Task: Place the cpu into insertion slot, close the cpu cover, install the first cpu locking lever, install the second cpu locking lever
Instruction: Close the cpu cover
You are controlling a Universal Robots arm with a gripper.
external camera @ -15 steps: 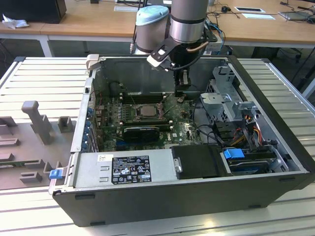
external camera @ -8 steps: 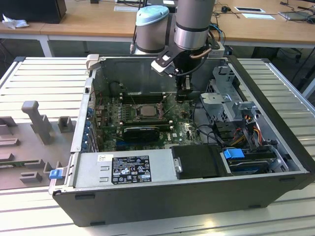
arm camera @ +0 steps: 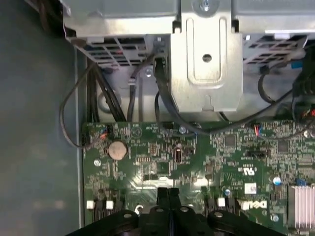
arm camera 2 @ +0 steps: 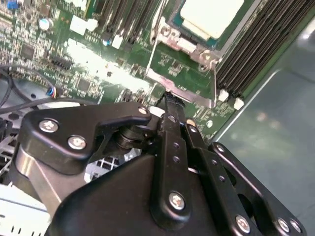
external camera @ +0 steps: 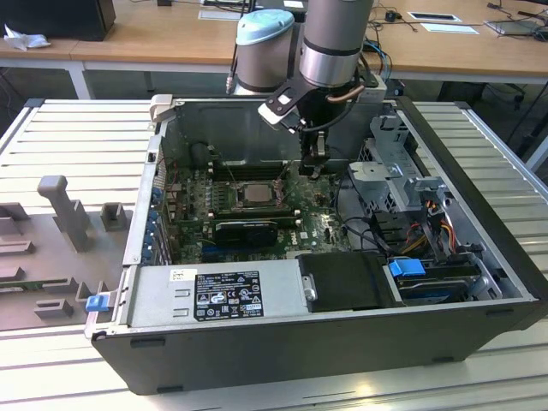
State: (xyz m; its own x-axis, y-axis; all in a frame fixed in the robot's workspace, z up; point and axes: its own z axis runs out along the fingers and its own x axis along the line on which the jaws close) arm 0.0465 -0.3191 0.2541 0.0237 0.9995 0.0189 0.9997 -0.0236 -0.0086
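The pale square cpu lies in the insertion slot on the green board inside the open computer case. In the second wrist view the cpu sits uncovered beside the silvery cpu cover, which stands open. My gripper hangs just to the exterior view's right of the slot, low over the board. Its black fingers are pressed together with nothing between them. The gripper tip points at the corner of the metal frame. In the first wrist view the gripper hovers over bare board.
Long black memory slots flank the socket. A metal drive cage with cables stands at the exterior view's right. The power supply and a black drive line the front. A grey fixture lies outside the case.
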